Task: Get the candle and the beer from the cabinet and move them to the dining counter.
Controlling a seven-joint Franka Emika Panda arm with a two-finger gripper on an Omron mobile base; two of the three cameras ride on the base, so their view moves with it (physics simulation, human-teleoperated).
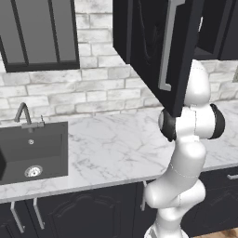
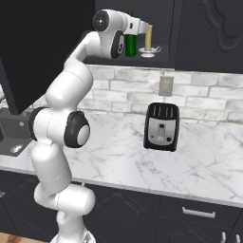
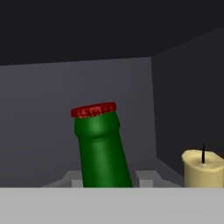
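The cabinet [image 1: 153,42] hangs open, its carved door swung out beside my arm. On its shelf stands the beer [image 2: 131,46], a dark-green bottle with a red cap, and just right of it the pale-yellow candle [image 2: 149,38] in a small holder. My gripper [image 2: 134,34] reaches into the cabinet at the bottle's neck. In the hand view the beer [image 3: 103,148] leans slightly left between the fingertips [image 3: 146,178], which press close on both sides of it. The candle [image 3: 202,168] stands apart at the lower right. The dining counter is out of view.
Below the cabinet runs a marble worktop [image 1: 116,144] with a black sink [image 1: 32,151] and faucet [image 1: 23,114] at the left. A black toaster [image 2: 162,126] sits toward the right. A glass-fronted cabinet [image 1: 39,32] hangs at the upper left.
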